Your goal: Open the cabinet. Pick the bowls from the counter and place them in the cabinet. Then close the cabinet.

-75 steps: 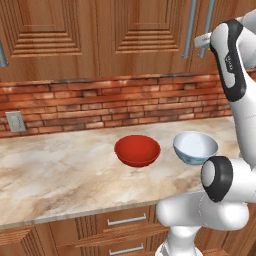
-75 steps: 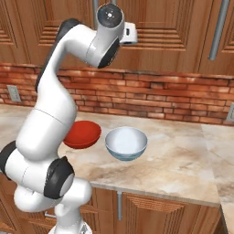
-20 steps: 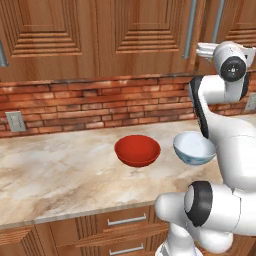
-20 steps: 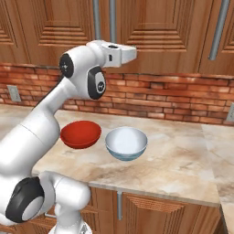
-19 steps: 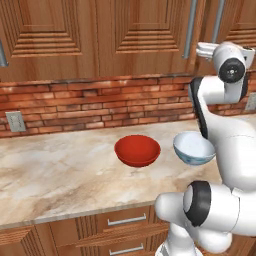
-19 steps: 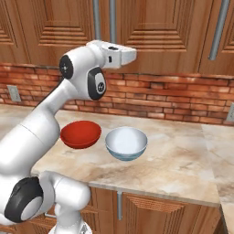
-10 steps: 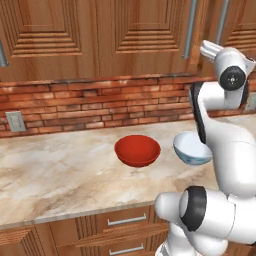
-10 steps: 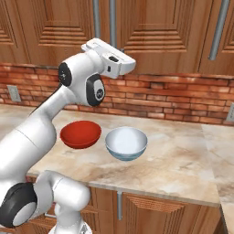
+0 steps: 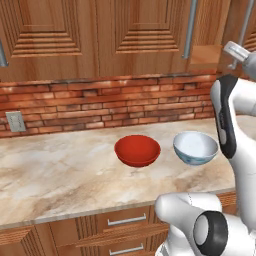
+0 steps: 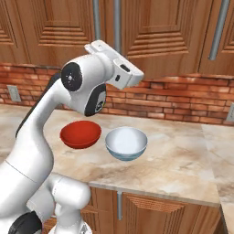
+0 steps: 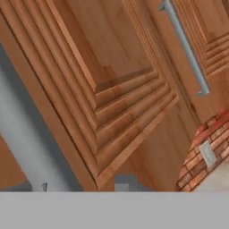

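The cabinet (image 9: 125, 35) hangs above the counter (image 9: 60, 170) with its right door partly open. My gripper (image 11: 85, 184) is close against a raised-panel door. Its small tips stand apart, and a thick grey bar handle (image 11: 27, 147) runs between them. A second bar handle (image 11: 184, 47) is farther along. From the right base view, my hand (image 10: 119, 68) is raised before the doors, near two handles (image 10: 117, 23). The red bowl (image 9: 137, 150) and the pale white-blue bowl (image 9: 196, 147) sit side by side on the counter.
A brick backsplash (image 9: 100, 105) runs behind the counter, with a wall outlet (image 9: 15, 121) at the left. Drawers with short silver handles (image 9: 122, 220) lie under the counter's front edge. My own arm (image 10: 50, 119) stands in front of the red bowl (image 10: 80, 134).
My hand has turned and dropped slightly, drawing closer to the cabinet doors. Both bowls stay where they were and the right door is now partly open.
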Tool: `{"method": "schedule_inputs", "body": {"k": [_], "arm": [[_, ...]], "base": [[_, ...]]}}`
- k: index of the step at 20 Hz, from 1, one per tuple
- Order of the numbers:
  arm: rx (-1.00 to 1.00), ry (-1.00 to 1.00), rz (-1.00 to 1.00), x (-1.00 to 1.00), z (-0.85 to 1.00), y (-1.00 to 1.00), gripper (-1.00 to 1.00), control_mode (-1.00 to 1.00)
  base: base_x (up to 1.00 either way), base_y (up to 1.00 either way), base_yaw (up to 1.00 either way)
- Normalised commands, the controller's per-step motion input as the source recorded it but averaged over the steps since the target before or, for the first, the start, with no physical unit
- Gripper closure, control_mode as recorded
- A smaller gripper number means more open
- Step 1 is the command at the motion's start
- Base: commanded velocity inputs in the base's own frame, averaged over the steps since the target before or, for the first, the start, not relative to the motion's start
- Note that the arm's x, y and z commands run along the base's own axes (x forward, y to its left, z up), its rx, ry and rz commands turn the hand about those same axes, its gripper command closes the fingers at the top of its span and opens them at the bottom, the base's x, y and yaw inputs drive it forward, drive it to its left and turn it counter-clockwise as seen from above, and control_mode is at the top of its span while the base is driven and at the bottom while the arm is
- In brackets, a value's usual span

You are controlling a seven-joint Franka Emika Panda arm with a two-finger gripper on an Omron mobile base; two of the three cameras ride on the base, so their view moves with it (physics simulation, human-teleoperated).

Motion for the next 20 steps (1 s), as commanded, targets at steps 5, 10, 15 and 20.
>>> {"method": "schedule_inputs", "body": {"k": [5, 10, 15, 20], "arm": [[0.29, 0.13, 0.06, -1.00, -0.07, -1.00, 1.00, -1.00], [0.26, 0.06, 0.02, -1.00, -0.32, -1.00, 1.00, -1.00], [0.10, -0.08, 0.00, -1.00, -0.60, -0.85, 1.00, -1.00], [-0.06, -0.29, 0.00, -1.00, -0.36, 0.32, -1.00, -1.00]], "base": [[0.00, 0.00, 0.00], [0.00, 0.00, 0.00], [0.00, 0.00, 0.00], [0.00, 0.00, 0.00]]}}
